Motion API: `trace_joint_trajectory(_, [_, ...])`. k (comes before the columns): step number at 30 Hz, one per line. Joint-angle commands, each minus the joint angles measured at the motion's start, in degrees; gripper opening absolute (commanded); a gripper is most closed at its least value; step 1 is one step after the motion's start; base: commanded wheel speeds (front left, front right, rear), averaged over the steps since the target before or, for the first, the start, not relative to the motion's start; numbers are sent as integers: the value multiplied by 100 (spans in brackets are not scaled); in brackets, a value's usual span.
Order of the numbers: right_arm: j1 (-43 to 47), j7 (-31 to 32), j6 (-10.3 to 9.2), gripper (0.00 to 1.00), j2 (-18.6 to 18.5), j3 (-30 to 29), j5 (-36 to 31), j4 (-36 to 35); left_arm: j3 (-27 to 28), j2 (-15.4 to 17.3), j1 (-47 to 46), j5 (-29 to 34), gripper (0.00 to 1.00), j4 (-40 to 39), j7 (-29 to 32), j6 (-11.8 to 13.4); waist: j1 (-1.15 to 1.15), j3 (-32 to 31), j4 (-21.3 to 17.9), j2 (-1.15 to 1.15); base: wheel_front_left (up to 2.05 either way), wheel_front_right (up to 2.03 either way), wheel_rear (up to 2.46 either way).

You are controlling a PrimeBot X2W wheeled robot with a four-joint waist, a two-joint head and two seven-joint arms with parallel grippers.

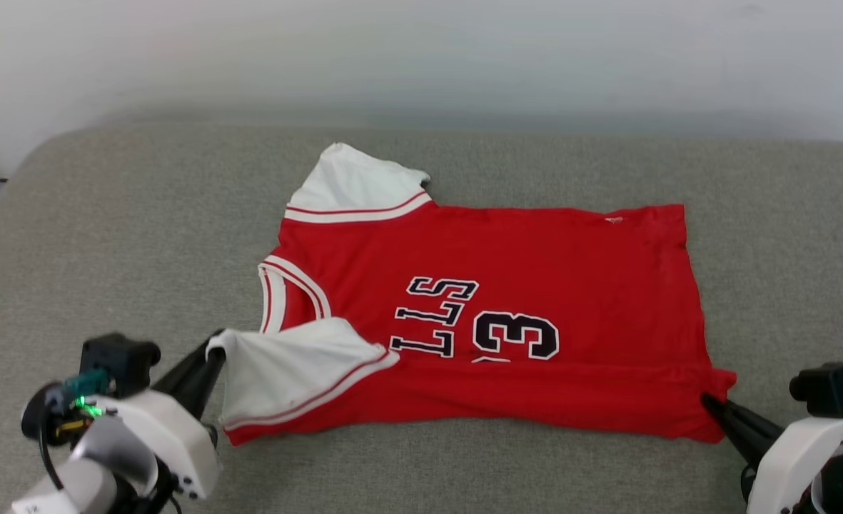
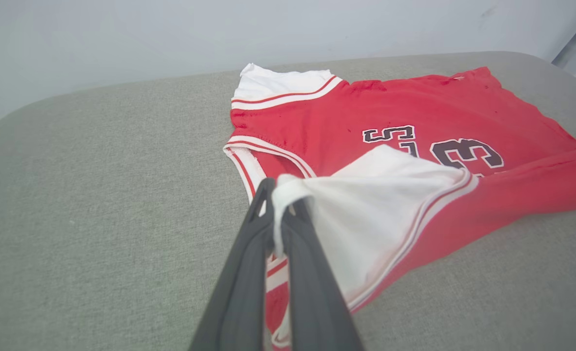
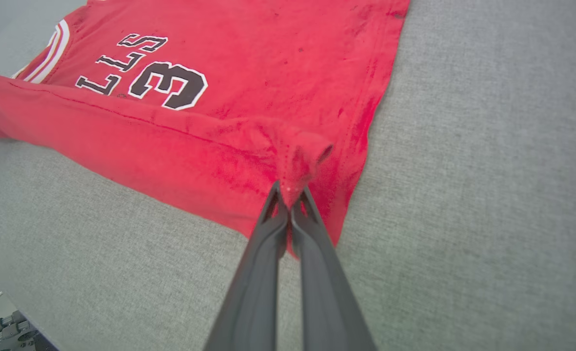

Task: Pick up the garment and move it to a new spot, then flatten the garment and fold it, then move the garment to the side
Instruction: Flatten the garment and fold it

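Near the front left of the bench [image 1: 143, 235], the left gripper [image 1: 214, 350] is clamping the white sleeve [image 1: 285, 368] of the garment [image 1: 535, 271], which is lying across the bench's middle with its front edge folded over. Toward the front right, the right gripper [image 1: 707, 401] is pinching a hem corner [image 1: 719, 384], apparently raised slightly.

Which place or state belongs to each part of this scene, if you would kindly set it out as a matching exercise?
1. left gripper
2. right gripper
3. far sleeve
4. chest lettering

A. partly covered by the folded-over red edge
B. shut on a red hem corner of the garment
C. lies free on the grey cushion
D. shut on the near white sleeve

Pairs: 1-D, 2-B, 3-C, 4-A
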Motion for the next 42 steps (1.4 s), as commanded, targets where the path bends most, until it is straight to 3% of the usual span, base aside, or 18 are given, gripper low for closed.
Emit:
trace_joint_trajectory(1, [-149,18,-9,0,24,-21,-27,-12,-20,8,-270,53,0,100,70,-98,-1,211,-67,0,0,0,0])
trace_joint_trajectory(11, [-727,69,-9,0,93,5,-96,133,-129,-177,-1415,170,0,965,305,-591,-1,826,-168,0,0,0,0])
trace_joint_trajectory(18, [-1149,109,-9,0,189,68,-240,410,-304,-547,-2006,229,0,2117,216,-889,-1,1265,-203,0,0,0,0])
trace_joint_trajectory(30, [-1163,86,-10,0,283,123,-254,655,-683,-902,-2235,257,0,3402,-68,-1149,-1,1192,-195,0,0,0,0])
trace_joint_trajectory(31, [-1142,64,-10,0,286,91,-255,676,-699,-920,-2263,261,8,3485,-83,-1157,-1,1145,-181,0,0,0,0])
trace_joint_trajectory(32, [-1119,55,-10,44,293,64,-255,685,-721,-925,-2297,272,81,3547,-87,-1163,-1,1098,-167,0,0,0,0])
trace_joint_trajectory(33, [-1091,33,-10,100,310,34,-245,683,-745,-912,-2335,303,100,3591,-122,-1161,-1,1042,-152,0,0,0,0])
trace_joint_trajectory(38, [-920,-90,-8,100,356,-165,-243,586,-766,-812,-2484,252,100,3658,-150,-1187,-1,711,-59,0,0,0,0])
trace_joint_trajectory(42, [-725,-120,-8,100,353,-348,-285,459,-812,-643,-2593,92,100,3488,171,-1209,-1,441,17,0,0,0,0])
